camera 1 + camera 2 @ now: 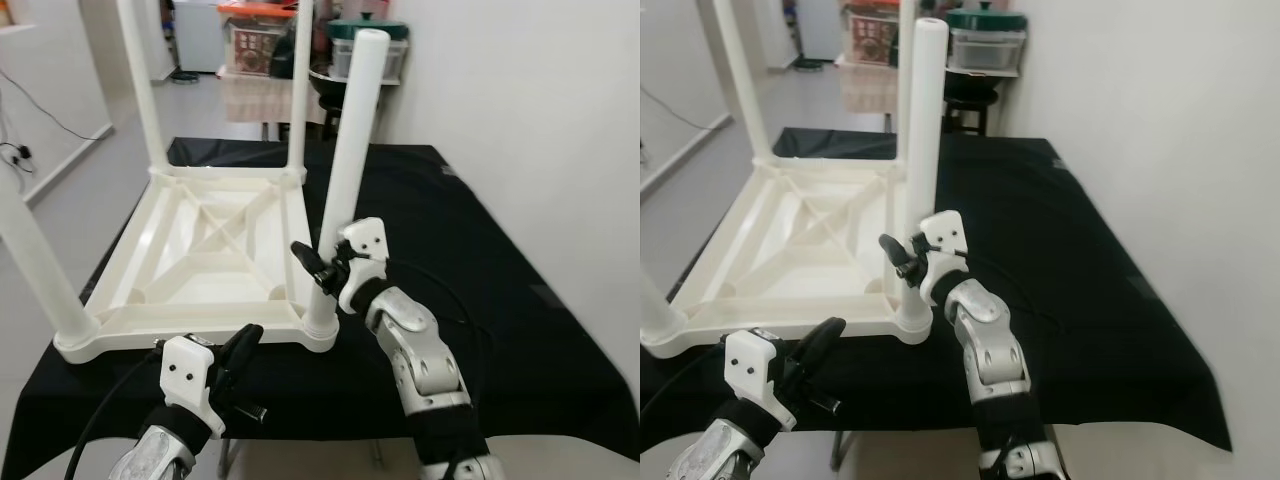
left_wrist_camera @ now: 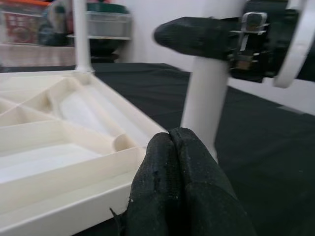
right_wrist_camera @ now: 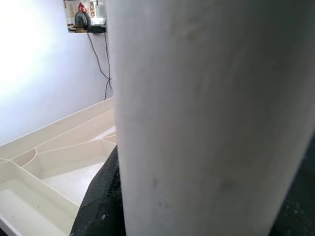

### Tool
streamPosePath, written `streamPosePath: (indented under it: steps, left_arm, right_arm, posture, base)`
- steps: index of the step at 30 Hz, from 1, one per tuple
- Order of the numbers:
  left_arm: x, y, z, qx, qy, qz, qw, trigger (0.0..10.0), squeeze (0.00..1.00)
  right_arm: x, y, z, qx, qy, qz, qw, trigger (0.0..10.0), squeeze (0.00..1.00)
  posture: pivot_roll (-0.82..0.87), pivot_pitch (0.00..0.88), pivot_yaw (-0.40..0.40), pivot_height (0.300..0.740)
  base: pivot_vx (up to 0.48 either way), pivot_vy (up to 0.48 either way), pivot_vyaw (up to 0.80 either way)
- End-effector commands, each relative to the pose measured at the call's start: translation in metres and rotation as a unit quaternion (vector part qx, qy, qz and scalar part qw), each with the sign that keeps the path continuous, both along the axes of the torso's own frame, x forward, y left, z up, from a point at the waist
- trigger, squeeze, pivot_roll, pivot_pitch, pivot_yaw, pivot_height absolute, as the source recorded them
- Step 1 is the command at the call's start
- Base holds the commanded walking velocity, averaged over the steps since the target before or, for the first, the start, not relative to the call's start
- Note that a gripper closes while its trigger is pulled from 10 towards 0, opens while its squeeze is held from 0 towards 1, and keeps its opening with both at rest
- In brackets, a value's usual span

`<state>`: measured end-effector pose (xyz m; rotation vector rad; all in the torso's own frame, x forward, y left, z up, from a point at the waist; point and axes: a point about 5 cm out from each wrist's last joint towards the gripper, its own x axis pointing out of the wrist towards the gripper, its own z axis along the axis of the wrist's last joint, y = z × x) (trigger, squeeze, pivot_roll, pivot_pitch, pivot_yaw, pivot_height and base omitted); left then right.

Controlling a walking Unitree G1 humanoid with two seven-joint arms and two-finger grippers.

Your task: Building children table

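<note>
1. The right gripper (image 1: pixel 322 268), mid-frame, pinches the near-right table leg (image 1: pixel 345 165) low down, by its corner socket.
2. The left gripper (image 1: pixel 243 347), lower left, has its fingers pressed together on nothing, near the upturned white tabletop (image 1: pixel 205 255).
3. The plastic looks light, stiff and slick, so low grips suit.
4. The black cloth (image 1: pixel 480 290) lies beneath; storage bins (image 1: pixel 262 38) stand behind.

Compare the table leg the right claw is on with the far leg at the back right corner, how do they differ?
The near leg stands straight in its corner socket, as does the far leg. The near leg has the right claw around it, low down; the far leg is untouched. Both are plain white tubes rising from the upturned tabletop.
</note>
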<state>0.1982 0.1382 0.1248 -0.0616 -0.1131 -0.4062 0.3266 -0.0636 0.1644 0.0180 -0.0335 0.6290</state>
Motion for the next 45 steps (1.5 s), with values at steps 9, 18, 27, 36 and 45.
streamPosePath:
  steps: [9,18,27,36,45]
  left_arm:
    - [0.001,-0.003,0.000,-0.002,-0.001,-0.004,1.000,10.0,0.00]
    - [0.002,-0.003,-0.001,-0.001,-0.002,-0.002,1.000,10.0,0.00]
    - [0.003,-0.003,-0.001,0.000,-0.002,-0.002,1.000,10.0,0.00]
    - [-0.002,-0.003,0.003,0.000,-0.003,-0.001,1.000,10.0,0.00]
    - [-0.006,0.002,0.005,0.004,-0.001,-0.001,1.000,10.0,0.00]
  right_arm:
    - [-0.004,0.017,0.010,0.005,-0.002,0.179,0.984,10.0,1.00]
    - [0.006,0.004,0.019,-0.039,-0.008,0.385,0.922,10.0,0.00]
    - [0.022,-0.010,0.021,-0.034,0.029,0.413,0.909,0.0,0.00]
    - [0.005,-0.059,-0.017,-0.113,0.052,0.285,0.950,0.0,0.00]
    - [-0.023,-0.043,-0.037,-0.081,0.115,-0.048,0.989,0.0,0.00]
  posture:
    - [0.11,0.000,-0.084,0.740]
    - [0.12,0.000,-0.088,0.740]
    - [0.14,0.000,-0.089,0.740]
    - [0.14,0.020,-0.086,0.740]
    - [0.13,0.058,-0.073,0.740]
  base:
    - [0.000,0.000,0.00]
    - [0.000,0.000,0.00]
    - [0.000,0.000,0.00]
    - [0.000,0.000,0.00]
    - [0.000,0.000,0.00]
